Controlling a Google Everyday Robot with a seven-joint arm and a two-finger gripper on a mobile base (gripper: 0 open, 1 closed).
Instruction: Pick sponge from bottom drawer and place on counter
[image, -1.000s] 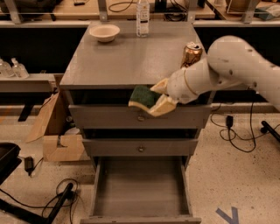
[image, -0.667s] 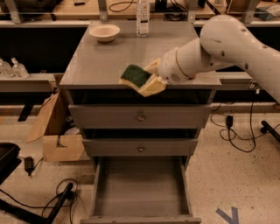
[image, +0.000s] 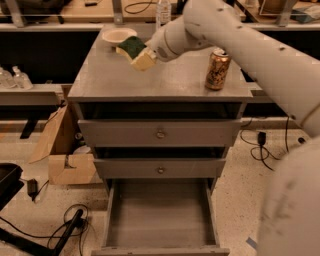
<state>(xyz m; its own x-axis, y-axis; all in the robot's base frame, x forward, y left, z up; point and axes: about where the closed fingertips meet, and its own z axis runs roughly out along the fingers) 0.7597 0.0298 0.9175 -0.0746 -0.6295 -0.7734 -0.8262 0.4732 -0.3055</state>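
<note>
The fingers (image: 152, 52) hang above the back-left corner of the desk (image: 165, 82), closed on the sponge (image: 131, 46) (green face up, tilted), just beside a bowl (image: 118, 36). The bottom drawer (image: 160, 215) stands open; a can (image: 218, 69) sits near the right edge.

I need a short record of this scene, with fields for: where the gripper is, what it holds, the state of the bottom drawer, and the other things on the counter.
gripper: over the back left part of the counter, shut on the sponge
sponge: held tilted, green face up, beside the bowl; contact with the counter cannot be told
bottom drawer: pulled open, bare floor showing
others on counter: bowl back left, bottle back centre, can right
stage: sponge out of drawer, not yet released
</note>
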